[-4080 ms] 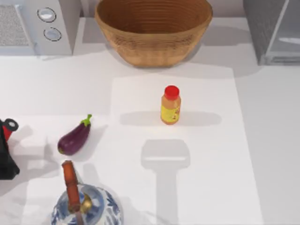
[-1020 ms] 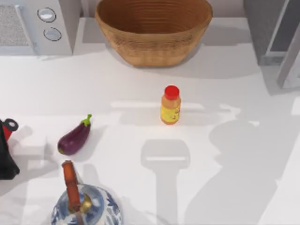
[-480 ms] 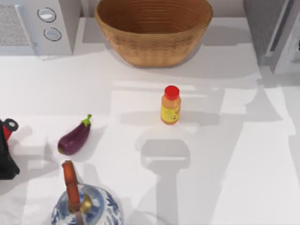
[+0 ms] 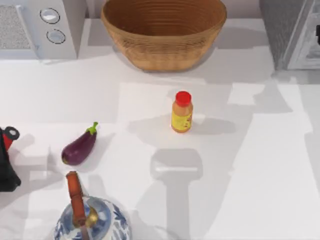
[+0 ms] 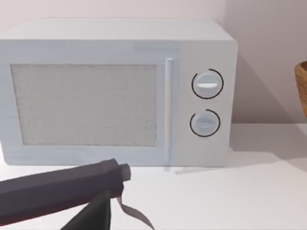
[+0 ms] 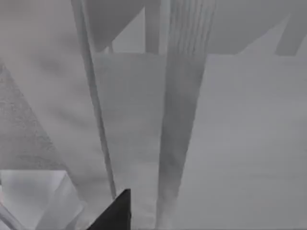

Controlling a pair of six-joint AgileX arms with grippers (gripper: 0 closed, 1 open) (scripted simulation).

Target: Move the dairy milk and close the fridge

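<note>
Fridge [image 4: 292,35] door looks nearly shut, the last step almost done; right hand [image 4: 318,34] against it, grip unclear.

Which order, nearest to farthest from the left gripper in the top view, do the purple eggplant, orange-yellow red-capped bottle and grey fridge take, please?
1. Purple eggplant, near the left gripper.
2. Orange-yellow bottle, middle.
3. Grey fridge, far right corner.

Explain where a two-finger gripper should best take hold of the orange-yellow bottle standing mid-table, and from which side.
Grip the orange-yellow bottle across its straight body, just below the red cap, probably coming in level from the top view's right. It stands upright, its walls look parallel, and nothing stands close beside it there.
</note>
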